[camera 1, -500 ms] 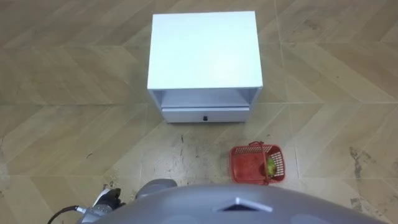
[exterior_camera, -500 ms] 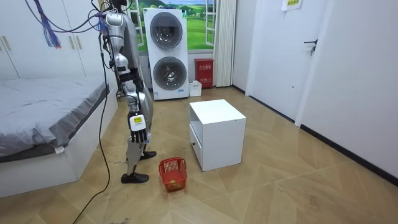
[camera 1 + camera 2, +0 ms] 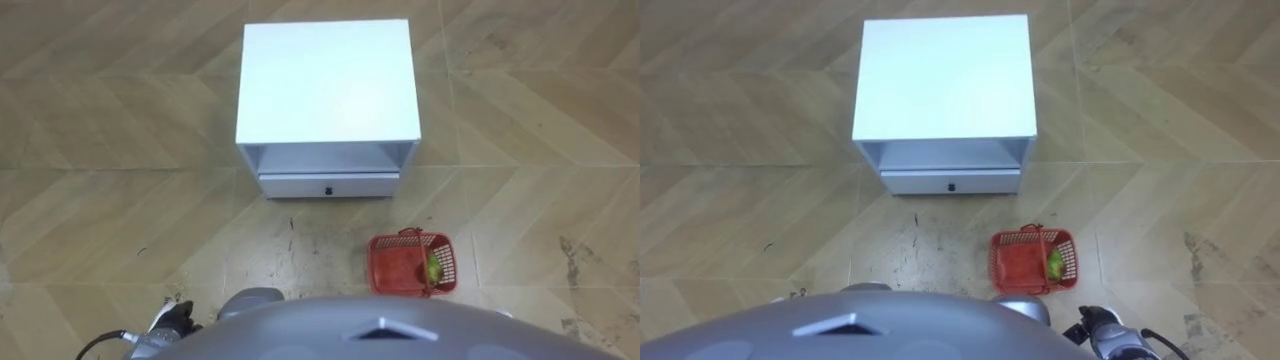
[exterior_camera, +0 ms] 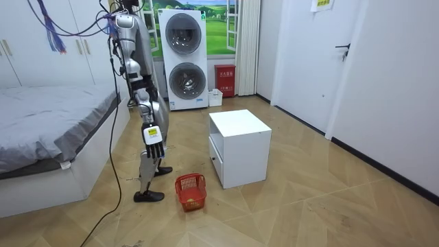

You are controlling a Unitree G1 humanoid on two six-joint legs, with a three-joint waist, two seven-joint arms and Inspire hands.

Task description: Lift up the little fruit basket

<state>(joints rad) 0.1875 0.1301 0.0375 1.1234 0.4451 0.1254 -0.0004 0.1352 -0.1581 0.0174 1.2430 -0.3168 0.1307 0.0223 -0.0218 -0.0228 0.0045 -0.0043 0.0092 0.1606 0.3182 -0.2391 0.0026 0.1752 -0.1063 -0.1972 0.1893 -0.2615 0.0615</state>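
Flooring of light wooden herringbone planks (image 3: 110, 200) is spread through the room. The robot is seen standing upright on it, between a grey-covered bed (image 4: 48, 116) at the room view's left and a white square cabinet (image 3: 325, 80) that it faces. Two white stacked washing machines (image 4: 184, 58) are set against the far wall behind it. The cabinet is shown with an open shelf under its top and, beneath that, a shut white drawer (image 3: 300, 185) fitted with a small dark knob (image 3: 327, 188).

The red plastic mesh basket (image 3: 385, 270) is placed on the floor, upright, just in front of the robot's feet and to its right, near the cabinet's front right corner but apart from it. Its walls are made of open lattice, its outline is roughly rectangular, and a thin red handle (image 3: 410, 235) is laid across the middle from the far rim to the near rim. It is touched by neither hand.

The right hand (image 4: 152, 135) is hung at the robot's side, fingers relaxed and pointed down, with nothing held. A dark and white shape at the lower edge of the left eye view is probably the left hand (image 3: 168, 322); whether it is open or closed cannot be told.

A small green fruit (image 3: 435, 268) is lodged against the basket's right wall.
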